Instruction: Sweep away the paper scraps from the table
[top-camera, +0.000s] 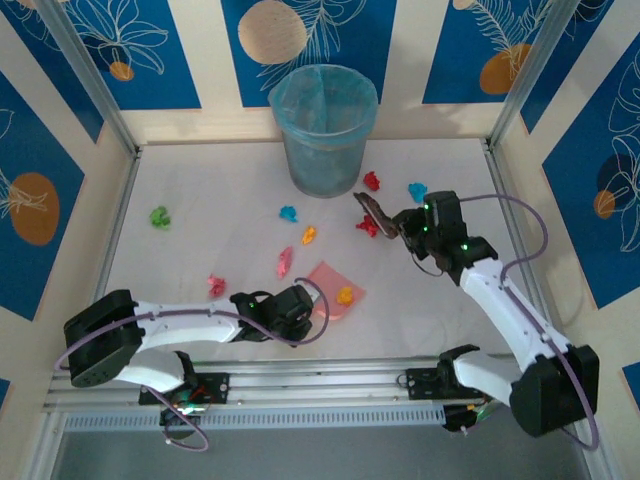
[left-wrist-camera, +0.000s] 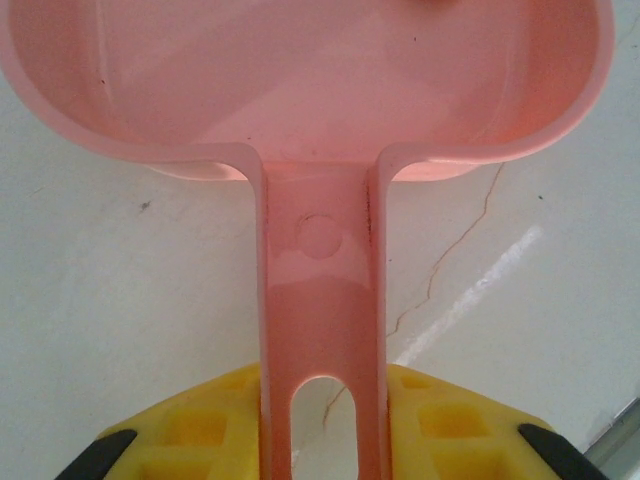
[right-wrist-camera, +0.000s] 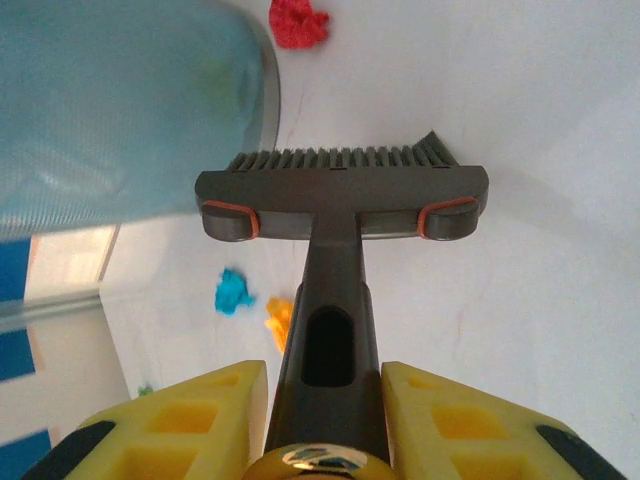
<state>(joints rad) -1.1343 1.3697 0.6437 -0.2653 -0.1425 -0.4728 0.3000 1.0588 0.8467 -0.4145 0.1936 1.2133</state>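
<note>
While the left gripper (left-wrist-camera: 325, 420) is clamped on the handle of the pink dustpan (left-wrist-camera: 320, 90) at six o'clock of the table (top-camera: 220, 180), the paper scraps (top-camera: 160, 216) run from a green one at nine o'clock, through pink, cyan and orange bits near the centre, to red and cyan ones at two o'clock. One orange scrap (top-camera: 345, 295) lies on the dustpan. At three o'clock the right gripper (right-wrist-camera: 325, 400) is clamped on a grey brush (right-wrist-camera: 340, 190), near the bin (top-camera: 322, 130) at twelve.

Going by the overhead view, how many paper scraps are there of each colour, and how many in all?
Green scraps: 1
Red scraps: 2
Cyan scraps: 2
Orange scraps: 2
Pink scraps: 2
Total: 9
</note>
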